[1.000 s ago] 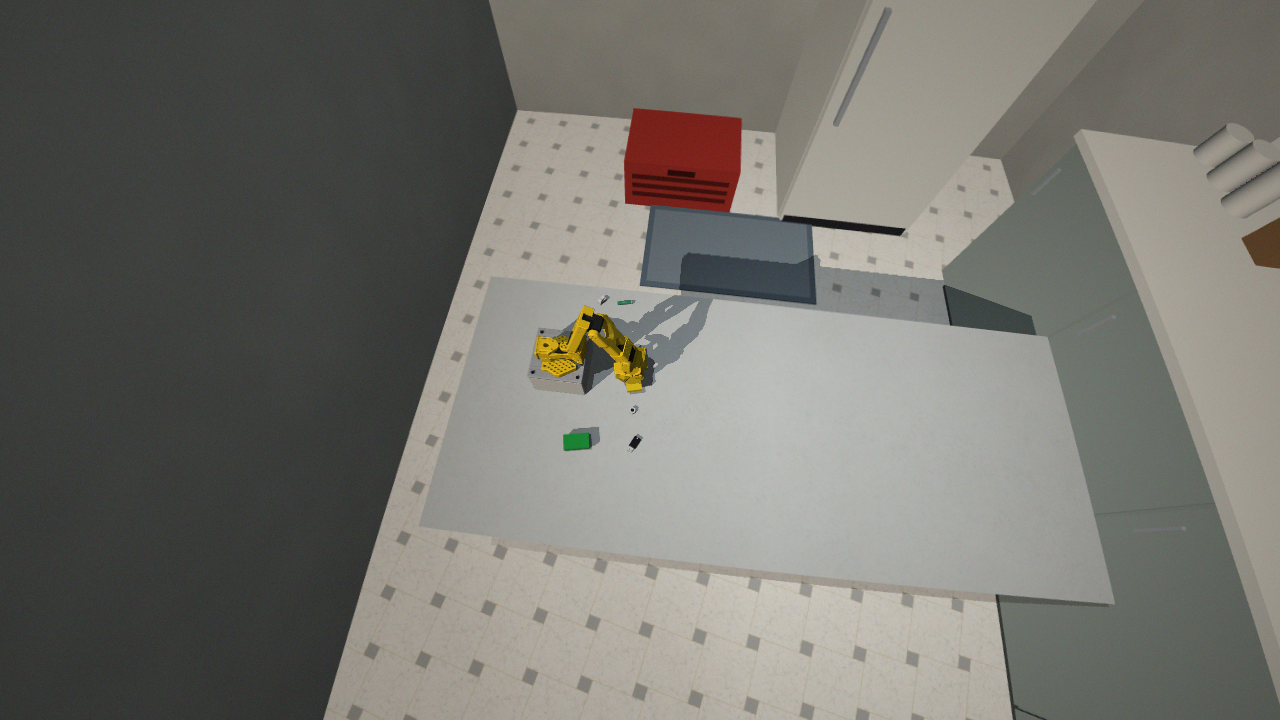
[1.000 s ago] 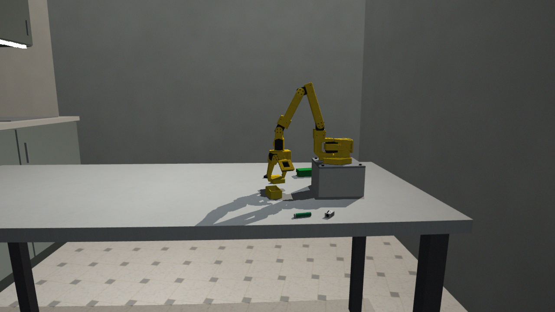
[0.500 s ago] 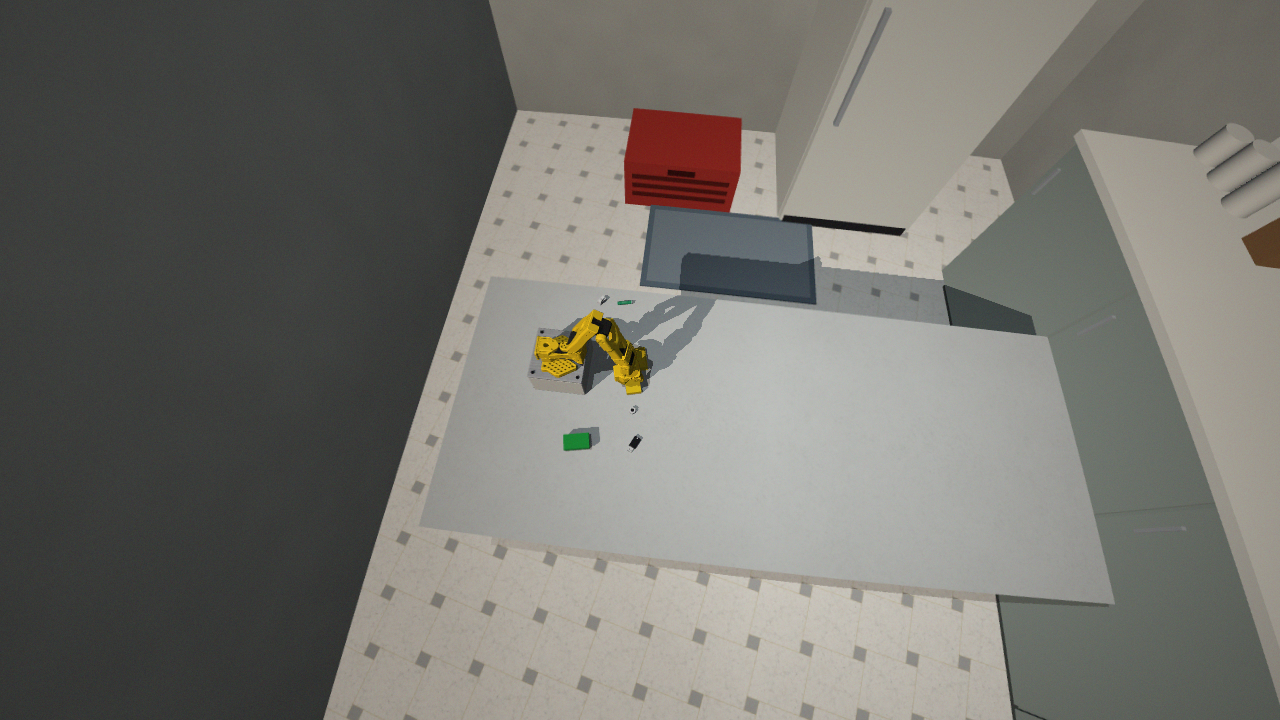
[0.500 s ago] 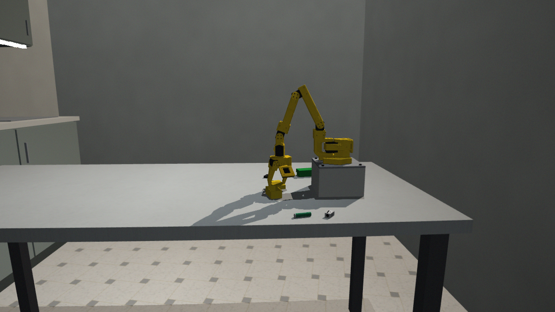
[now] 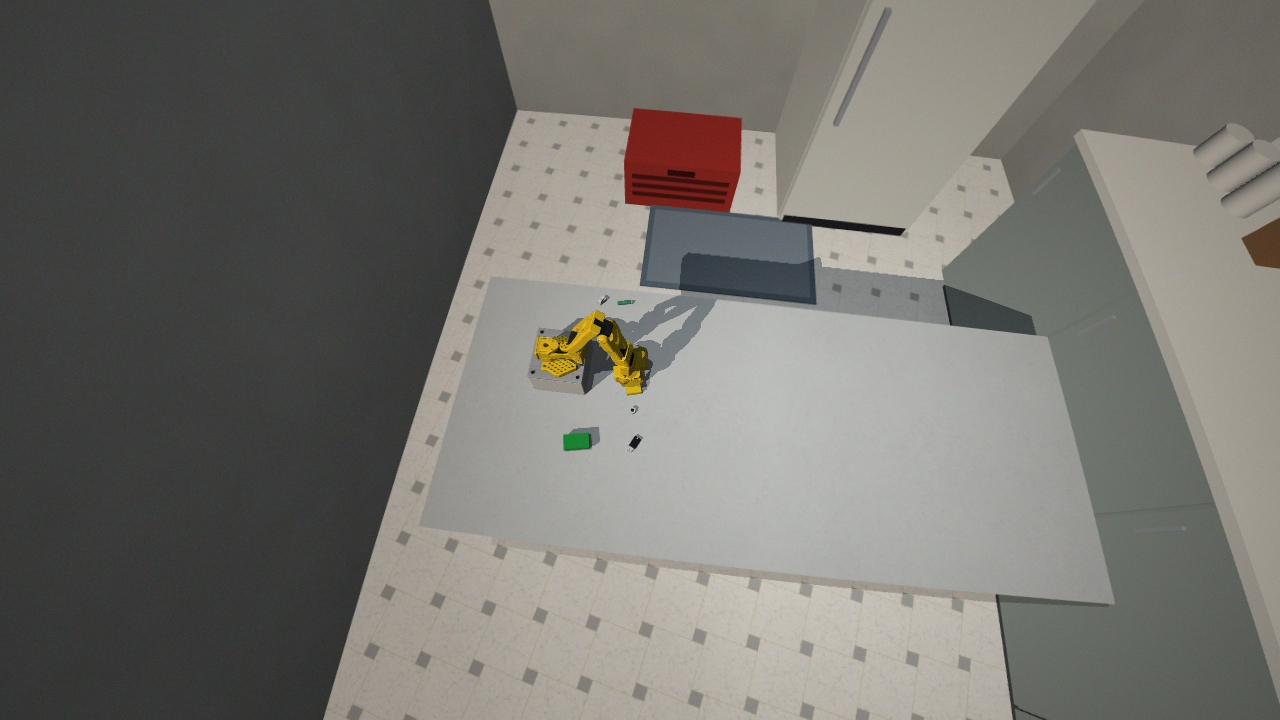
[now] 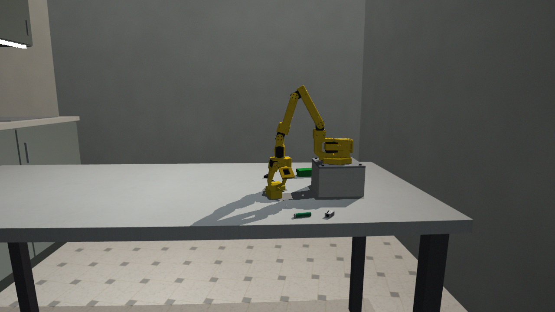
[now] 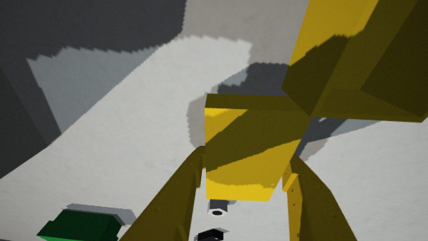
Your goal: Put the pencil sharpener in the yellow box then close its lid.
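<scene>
My gripper is shut on the flat yellow lid, which stands between the two fingers. The yellow box lies just beyond the lid at the upper right, its open side towards me. Its inside is dark and I cannot tell what it holds. In the exterior view the gripper hangs low, just behind the box, next to the grey base block. A small grey block with a hole, like a pencil sharpener, lies near the table's front edge.
A green battery-like stick lies beside the grey block. A small grey ring-shaped piece, a black piece and a green block lie on the table below the gripper. The arm's base block stands close by.
</scene>
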Robot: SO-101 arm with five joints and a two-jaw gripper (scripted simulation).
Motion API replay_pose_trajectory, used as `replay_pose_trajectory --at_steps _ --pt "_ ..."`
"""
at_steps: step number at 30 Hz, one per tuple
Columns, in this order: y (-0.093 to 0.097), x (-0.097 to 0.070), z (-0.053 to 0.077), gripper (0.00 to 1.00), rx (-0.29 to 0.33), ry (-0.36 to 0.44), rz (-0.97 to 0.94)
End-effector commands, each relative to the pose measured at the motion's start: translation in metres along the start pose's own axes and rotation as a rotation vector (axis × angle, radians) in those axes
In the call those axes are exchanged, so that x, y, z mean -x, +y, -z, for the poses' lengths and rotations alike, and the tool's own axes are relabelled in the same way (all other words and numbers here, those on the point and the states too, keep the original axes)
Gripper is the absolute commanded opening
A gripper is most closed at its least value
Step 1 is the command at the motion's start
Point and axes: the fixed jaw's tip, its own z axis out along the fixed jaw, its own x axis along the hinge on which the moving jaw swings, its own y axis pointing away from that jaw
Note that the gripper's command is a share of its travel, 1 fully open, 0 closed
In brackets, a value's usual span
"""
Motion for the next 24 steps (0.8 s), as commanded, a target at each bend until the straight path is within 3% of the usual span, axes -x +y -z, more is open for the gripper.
replay_pose_trajectory --at_steps 1,24 --pt "0.0004 -0.0006 -0.0020 0.22 0.001 -0.002 0.000" --pt "0.0004 -0.0002 -0.0047 0.22 0.001 -0.002 0.000"
